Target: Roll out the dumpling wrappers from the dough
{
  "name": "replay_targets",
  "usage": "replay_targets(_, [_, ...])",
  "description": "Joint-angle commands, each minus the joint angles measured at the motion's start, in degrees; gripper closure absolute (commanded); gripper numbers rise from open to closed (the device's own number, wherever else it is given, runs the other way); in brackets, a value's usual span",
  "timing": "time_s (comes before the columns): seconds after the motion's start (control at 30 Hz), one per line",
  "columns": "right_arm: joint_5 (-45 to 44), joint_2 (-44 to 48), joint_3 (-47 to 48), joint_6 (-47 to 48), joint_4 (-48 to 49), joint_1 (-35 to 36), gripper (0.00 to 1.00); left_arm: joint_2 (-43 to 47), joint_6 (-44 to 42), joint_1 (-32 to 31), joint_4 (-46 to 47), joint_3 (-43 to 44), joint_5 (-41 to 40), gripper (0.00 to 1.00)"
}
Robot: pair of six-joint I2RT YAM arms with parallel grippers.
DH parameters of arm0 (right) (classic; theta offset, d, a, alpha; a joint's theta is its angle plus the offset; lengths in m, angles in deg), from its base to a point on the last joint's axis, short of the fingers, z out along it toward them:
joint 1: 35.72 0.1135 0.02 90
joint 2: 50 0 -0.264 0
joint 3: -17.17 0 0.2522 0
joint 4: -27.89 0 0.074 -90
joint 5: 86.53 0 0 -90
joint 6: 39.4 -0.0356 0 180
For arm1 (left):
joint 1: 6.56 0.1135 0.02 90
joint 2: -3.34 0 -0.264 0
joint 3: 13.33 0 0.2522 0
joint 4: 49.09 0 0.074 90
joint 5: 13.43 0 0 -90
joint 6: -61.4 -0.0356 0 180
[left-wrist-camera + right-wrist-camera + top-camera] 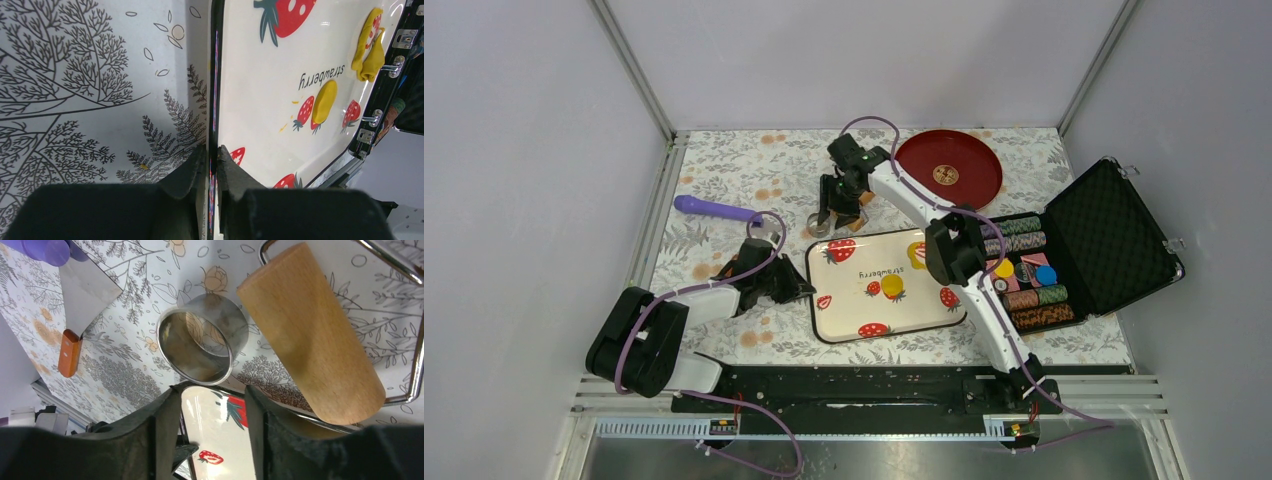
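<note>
A white strawberry-print tray (854, 305) lies mid-table. On it sits one flat round yellow dumpling wrapper (892, 286) (324, 101), and an irregular strip of yellow dough (917, 255) (369, 47) rests by the tray's far right rim. My left gripper (802, 290) (212, 150) is shut on the tray's left rim (215, 90), one finger on each side. My right gripper (832, 222) (212, 397) hovers open just beyond the tray's far left corner, with nothing between its fingers. Just ahead of it are a metal ring cutter (200, 345) and a wooden roller (310, 330) with a wire handle.
A steel scraper (87, 290) with an orange handle and a purple rolling pin (714, 209) lie on the floral cloth to the left. A dark red plate (949, 168) sits at the back. An open black case of poker chips (1064, 260) stands right of the tray.
</note>
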Motion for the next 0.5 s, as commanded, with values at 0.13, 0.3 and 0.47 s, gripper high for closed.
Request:
replay_targets(0.13, [-4.73, 17.57, -14.73, 4.30, 4.27, 0.11, 0.30, -5.96, -5.88, 0.17, -10.04, 2.52, -3.19, 1.00])
replay_targets(0.3, [-5.13, 33.81, -36.12, 5.29, 12.01, -3.45, 0.27, -7.81, -7.29, 0.16, -10.91, 4.61, -1.98, 1.00])
replay_targets(0.47, [-3.47, 47.87, -54.91, 6.65, 15.20, -9.11, 0.26, -8.83, -8.85, 0.08, -13.72, 6.66, -1.49, 1.00])
